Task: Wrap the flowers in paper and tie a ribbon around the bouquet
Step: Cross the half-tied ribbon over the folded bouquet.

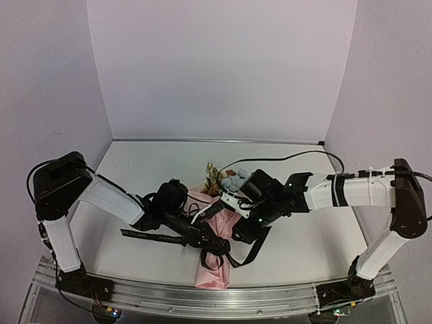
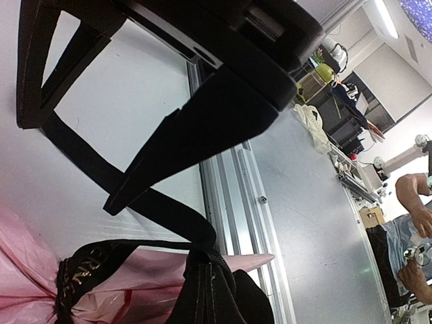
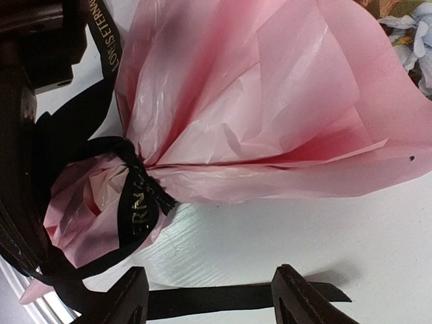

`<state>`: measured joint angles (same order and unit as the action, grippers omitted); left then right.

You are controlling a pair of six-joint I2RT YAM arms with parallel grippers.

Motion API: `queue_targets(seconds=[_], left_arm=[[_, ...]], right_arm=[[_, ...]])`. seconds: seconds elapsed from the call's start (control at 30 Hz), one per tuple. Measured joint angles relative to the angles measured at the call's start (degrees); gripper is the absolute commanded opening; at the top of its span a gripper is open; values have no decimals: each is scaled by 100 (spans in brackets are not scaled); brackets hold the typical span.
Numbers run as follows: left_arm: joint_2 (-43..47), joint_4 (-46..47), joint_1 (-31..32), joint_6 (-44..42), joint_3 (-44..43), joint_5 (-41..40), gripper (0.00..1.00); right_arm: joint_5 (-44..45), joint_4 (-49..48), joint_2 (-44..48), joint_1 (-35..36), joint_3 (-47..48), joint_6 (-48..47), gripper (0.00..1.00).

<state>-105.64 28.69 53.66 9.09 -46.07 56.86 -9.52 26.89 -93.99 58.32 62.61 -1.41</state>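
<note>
The bouquet point(image 1: 214, 233) lies on the white table, a pink paper point(image 3: 270, 101) cone with its narrow end toward the near edge. The flowers point(image 1: 228, 179) show at its far, wide end, and blue and cream blooms point(image 3: 413, 30) peek out in the right wrist view. The black lettered ribbon point(image 3: 138, 209) is cinched round the cone's neck. My left gripper point(image 2: 206, 270) is shut on a ribbon strand point(image 2: 135, 196) just beside the neck. My right gripper point(image 3: 216, 300) stands open low over the table, with a flat ribbon tail point(image 3: 223, 299) lying across between its fingers point(image 3: 304, 297).
One ribbon tail point(image 1: 145, 235) trails left across the table under my left arm. An aluminium rail point(image 1: 202, 297) runs along the near edge, close to the cone's tip point(image 2: 260, 258). White walls enclose the table at the back and on both sides.
</note>
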Motion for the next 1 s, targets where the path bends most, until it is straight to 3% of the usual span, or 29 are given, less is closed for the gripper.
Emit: queue_targets(seconds=[0.73,1.0], left_arm=[[-159,35,-32,-78,-532,226,0],[-569,-535,-701,505,-758,-320,0]], right_arm=[[-679,-499,700,-418,-454,-178,66],[-1664,-797,1269,-47,-592,-1025,66]])
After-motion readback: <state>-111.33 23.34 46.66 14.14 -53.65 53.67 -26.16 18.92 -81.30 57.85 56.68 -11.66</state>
